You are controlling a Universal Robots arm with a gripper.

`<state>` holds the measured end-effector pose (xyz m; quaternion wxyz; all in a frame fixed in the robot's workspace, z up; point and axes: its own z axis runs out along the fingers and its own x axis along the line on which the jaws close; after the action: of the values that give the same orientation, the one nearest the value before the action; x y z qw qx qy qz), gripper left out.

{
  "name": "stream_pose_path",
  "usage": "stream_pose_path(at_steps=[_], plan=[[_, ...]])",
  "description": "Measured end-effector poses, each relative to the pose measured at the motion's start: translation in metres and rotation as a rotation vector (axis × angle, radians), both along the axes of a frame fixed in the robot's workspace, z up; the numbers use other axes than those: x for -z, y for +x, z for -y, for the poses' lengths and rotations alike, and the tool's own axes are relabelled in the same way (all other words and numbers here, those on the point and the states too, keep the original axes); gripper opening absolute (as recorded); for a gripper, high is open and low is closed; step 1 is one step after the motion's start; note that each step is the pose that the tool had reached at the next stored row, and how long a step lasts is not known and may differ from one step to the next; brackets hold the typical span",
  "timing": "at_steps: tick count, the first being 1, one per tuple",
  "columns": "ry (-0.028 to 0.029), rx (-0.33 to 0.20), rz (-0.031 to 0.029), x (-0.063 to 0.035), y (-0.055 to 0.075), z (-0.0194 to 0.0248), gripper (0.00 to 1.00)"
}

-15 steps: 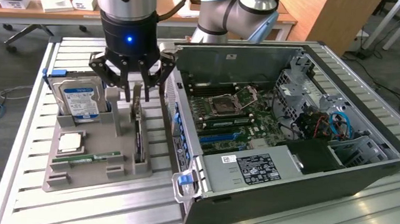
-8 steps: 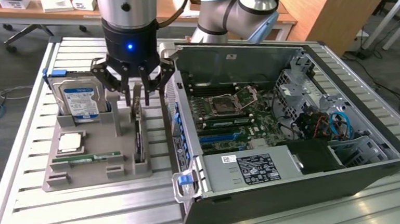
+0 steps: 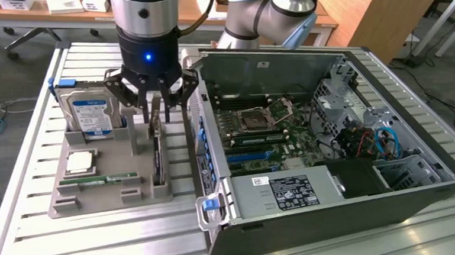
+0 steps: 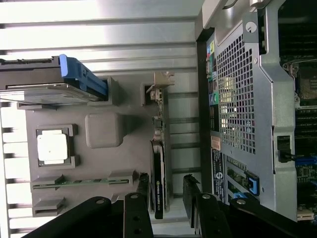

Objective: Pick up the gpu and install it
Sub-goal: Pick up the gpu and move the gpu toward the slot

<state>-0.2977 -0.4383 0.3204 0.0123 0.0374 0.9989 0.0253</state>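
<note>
Evidently the pick-up step was in hand, with nothing of the installation done: the gpu (image 3: 157, 159) was found standing on its long edge in a slot of the grey tray (image 3: 88, 202), on the tray's side towards the exterior view's right, just beside the open computer case (image 3: 413, 198). The gripper (image 3: 154, 108) was held low over the far end of the card with its jaws part open, one finger on either side of the card, and nothing was gripped. In the wrist view the fingers (image 4: 143, 186) were seen flanking the card, and no firm contact could be made out. By judgement, a sound grasp called for the jaws to be kept square to the thin card and centred on it, so that it would be pinched on both flat faces and drawn straight up out of the slot. The card was seen as thin, flat and rectangular, black along one stretch with a small label, tan-brown board with connectors towards its other end. On the same tray, to the exterior view's left, a hard drive (image 3: 92, 113), a processor (image 3: 81, 161) and a RAM stick (image 3: 98, 180) were laid out.
</note>
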Motion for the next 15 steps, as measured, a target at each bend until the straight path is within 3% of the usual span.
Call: stream_pose_path(at_steps=[6, 9, 15], plan=[[0.0, 0.0, 0.0001, 0.0, 0.0019, 0.0001, 0.41], [0.0001, 0.0, 0.0001, 0.0002, 0.002, 0.0022, 0.41], [0.0001, 0.0, 0.0001, 0.0092, 0.002, 0.0041, 0.41]])
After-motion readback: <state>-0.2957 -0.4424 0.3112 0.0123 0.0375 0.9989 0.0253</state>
